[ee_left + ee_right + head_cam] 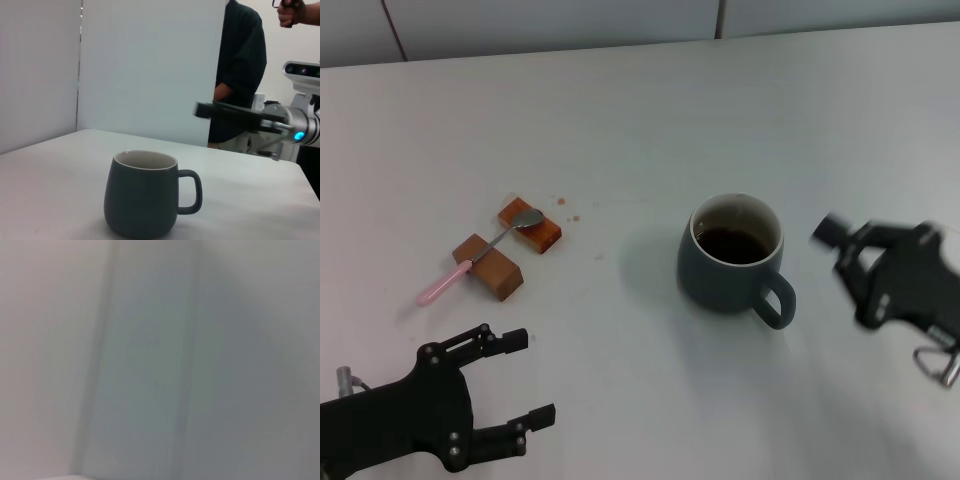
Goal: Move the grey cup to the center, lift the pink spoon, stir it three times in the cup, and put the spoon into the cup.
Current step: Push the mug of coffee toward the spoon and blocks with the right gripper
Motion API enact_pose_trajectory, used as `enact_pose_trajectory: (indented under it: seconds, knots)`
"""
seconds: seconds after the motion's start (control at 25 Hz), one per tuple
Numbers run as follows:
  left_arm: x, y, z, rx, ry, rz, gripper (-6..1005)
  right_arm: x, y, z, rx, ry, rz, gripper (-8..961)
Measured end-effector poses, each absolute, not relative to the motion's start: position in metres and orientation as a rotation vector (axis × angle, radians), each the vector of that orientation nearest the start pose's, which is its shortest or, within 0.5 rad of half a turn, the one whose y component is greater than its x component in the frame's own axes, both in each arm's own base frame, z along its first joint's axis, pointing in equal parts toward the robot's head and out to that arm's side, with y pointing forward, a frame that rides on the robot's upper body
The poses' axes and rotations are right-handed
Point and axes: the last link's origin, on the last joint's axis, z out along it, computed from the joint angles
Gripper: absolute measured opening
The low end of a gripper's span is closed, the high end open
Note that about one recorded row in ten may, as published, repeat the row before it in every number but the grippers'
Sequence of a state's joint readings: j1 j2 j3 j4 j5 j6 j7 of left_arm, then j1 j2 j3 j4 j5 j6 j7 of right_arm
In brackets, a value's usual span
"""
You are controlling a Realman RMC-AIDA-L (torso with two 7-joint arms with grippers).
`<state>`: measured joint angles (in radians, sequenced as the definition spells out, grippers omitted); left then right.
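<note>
The grey cup (725,270) stands upright near the middle of the white table, with dark liquid inside and its handle toward me and the right. It also shows in the left wrist view (142,197). The pink spoon (470,265) lies across two brown wooden blocks to the left of the cup, with its silver bowl on the far block. My left gripper (525,380) is open and empty near the front left edge, below the blocks. My right gripper (845,252) is blurred, just right of the cup and apart from it. It also shows in the left wrist view (220,111).
Two brown wooden blocks (490,268) carry the spoon. Small brown crumbs (568,208) lie beside them. A person in dark clothes (242,70) stands beyond the table's right side. The right wrist view shows only a blurred pale wall.
</note>
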<state>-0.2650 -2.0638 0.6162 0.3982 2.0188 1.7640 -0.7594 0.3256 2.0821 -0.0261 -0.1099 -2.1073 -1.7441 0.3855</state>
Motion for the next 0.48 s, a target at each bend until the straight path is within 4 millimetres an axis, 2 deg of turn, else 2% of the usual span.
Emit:
enact_pose_trajectory:
  seconds: [0.08,0.24,0.28,0.48]
  knots:
    - [-0.323,0.204,-0.026,-2.712,-0.346,-0.880,831,0.314,0.240,-0.023,-2.066,0.242,0.963,9]
    - [-0.321,0.207,-0.026,-2.710,-0.337,-0.883,831,0.323,0.250,-0.026,-2.048,0.295,0.880,9]
    - [-0.321,0.209,-0.025,-2.705,-0.334,-0.884,830,0.326,0.259,-0.032,-2.060,0.333,0.820,9]
    - [-0.319,0.212,-0.024,-2.705,-0.323,-0.886,830,0.329,0.273,-0.049,-2.104,0.372,0.700,9]
